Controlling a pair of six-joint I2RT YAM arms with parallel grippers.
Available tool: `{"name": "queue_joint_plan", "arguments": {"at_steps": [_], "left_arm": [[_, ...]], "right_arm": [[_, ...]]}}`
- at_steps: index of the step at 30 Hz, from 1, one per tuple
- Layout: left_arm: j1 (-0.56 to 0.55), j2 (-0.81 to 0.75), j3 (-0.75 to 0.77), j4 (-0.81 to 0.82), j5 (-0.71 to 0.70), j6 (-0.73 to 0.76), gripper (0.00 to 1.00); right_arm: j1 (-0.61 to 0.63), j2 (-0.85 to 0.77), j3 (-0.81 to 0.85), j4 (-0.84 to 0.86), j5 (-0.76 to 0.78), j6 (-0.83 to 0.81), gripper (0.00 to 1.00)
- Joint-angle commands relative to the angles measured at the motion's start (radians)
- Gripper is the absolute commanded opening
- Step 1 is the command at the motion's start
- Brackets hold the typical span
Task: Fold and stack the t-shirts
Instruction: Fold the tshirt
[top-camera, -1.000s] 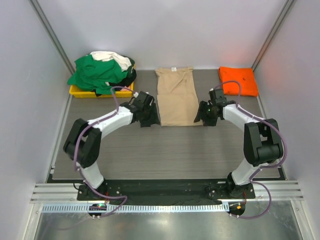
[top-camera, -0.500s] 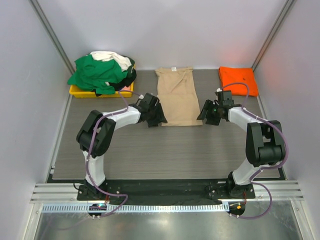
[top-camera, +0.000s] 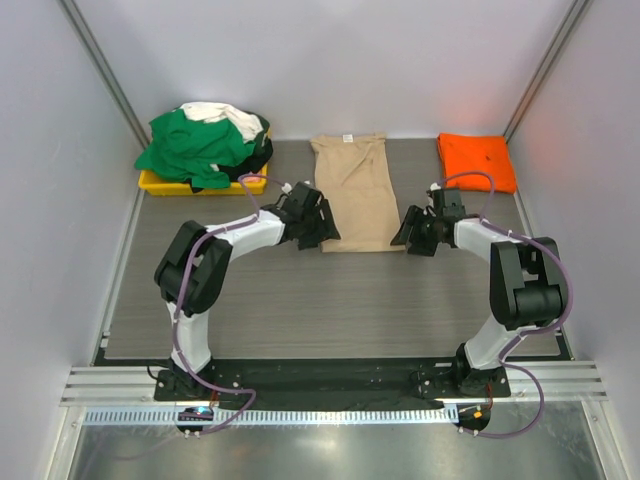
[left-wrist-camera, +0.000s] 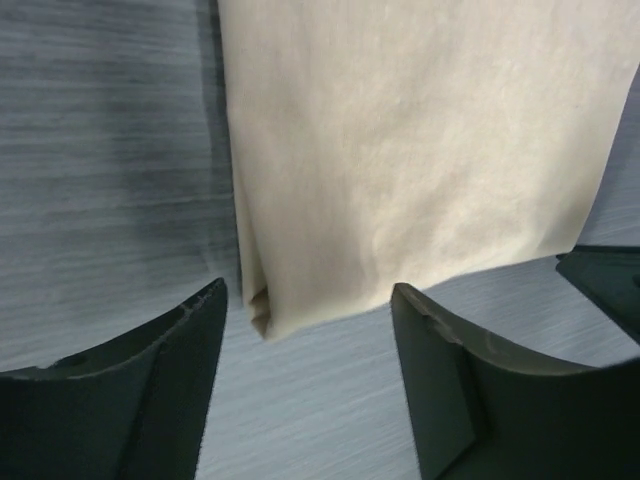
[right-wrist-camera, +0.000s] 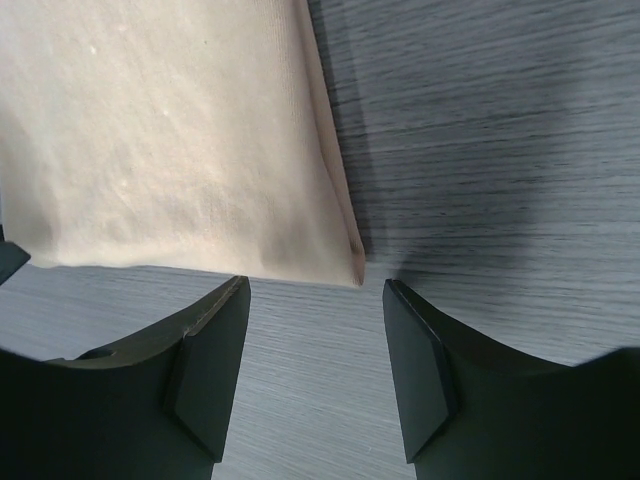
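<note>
You are at the crosswise fold of the tan t-shirt (top-camera: 352, 195), as I judge it. It lies flat as a long narrow strip on the counter (top-camera: 330, 300), midway between the left and right edges, with its collar end at the far edge and its hem end toward you.

Your left fingers (left-wrist-camera: 150, 380) stand spread over the hem's left corner and your right fingers (right-wrist-camera: 420, 370) over its right corner. Both pairs are released and grip nothing; each cloth corner sits in the gap just ahead of the tips.

Next, bring both pairs down onto the corners and pinch every layer, not just the top one. Then lift evenly and carry the hem toward the collar, keeping the two arms level so the strip does not skew.

The orange t-shirt (top-camera: 477, 162) lies folded at the far right corner, likely the stacking spot. A green t-shirt (top-camera: 190, 148) and others wait heaped on the yellow tray (top-camera: 160, 183) at the far left corner.
</note>
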Motion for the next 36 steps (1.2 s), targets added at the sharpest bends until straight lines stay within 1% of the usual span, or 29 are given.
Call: {"name": "queue_joint_plan", "arguments": {"at_steps": [1,3,4,5,6,8,12,16,17,18,20,22,24,25,27,29,34,36], "left_arm": [[-0.002,0.051,0.039,-0.002,-0.022,0.001,0.66],[-0.002,0.066,0.025,0.000,-0.024,-0.016,0.62],[-0.002,0.068,0.019,0.001,-0.027,-0.022,0.58],[-0.002,0.071,0.001,0.006,-0.031,-0.036,0.56],[-0.002,0.073,-0.007,0.006,-0.031,-0.042,0.51],[-0.003,0.065,-0.022,0.006,-0.033,-0.054,0.46],[-0.007,0.051,-0.085,0.013,-0.036,-0.074,0.41],[-0.008,0.066,-0.096,0.018,-0.036,-0.077,0.39],[-0.008,0.071,-0.096,0.020,-0.036,-0.079,0.37],[-0.008,0.076,-0.095,0.020,-0.034,-0.080,0.30],[-0.008,0.085,-0.092,0.021,-0.036,-0.083,0.24],[-0.008,0.086,-0.092,0.021,-0.034,-0.088,0.15],[-0.008,0.089,-0.095,0.023,-0.036,-0.090,0.09],[-0.010,0.091,-0.093,0.023,-0.034,-0.090,0.08],[-0.010,0.099,-0.096,0.023,-0.034,-0.091,0.03],[-0.010,0.108,-0.099,0.026,-0.031,-0.094,0.01],[-0.010,0.109,-0.107,0.043,-0.019,-0.096,0.00],[-0.010,0.102,-0.112,0.046,-0.016,-0.097,0.00]], "right_arm": [[-0.012,-0.014,-0.006,0.037,0.008,0.003,0.61],[-0.018,-0.008,-0.008,0.041,0.007,0.001,0.61],[-0.021,-0.003,-0.008,0.041,0.010,0.003,0.61],[-0.027,0.000,-0.009,0.044,0.011,0.003,0.62],[-0.029,0.001,-0.011,0.047,0.013,0.006,0.61],[-0.038,0.009,-0.012,0.047,0.019,0.009,0.61],[-0.047,0.021,-0.015,0.058,0.022,0.015,0.61],[-0.049,0.040,-0.021,0.081,0.011,0.023,0.61],[-0.049,0.044,-0.023,0.084,0.011,0.024,0.59],[-0.049,0.050,-0.026,0.087,0.010,0.026,0.59],[-0.050,0.057,-0.035,0.095,0.013,0.026,0.56],[-0.050,0.060,-0.040,0.101,0.011,0.028,0.53],[-0.050,0.063,-0.052,0.116,0.001,0.032,0.49],[-0.050,0.067,-0.055,0.125,-0.003,0.034,0.48],[-0.050,0.073,-0.064,0.139,-0.025,0.041,0.43],[-0.050,0.081,-0.077,0.156,-0.041,0.050,0.40],[-0.050,0.060,-0.120,0.204,-0.111,0.072,0.37],[-0.050,0.061,-0.129,0.205,-0.121,0.075,0.32]]}}
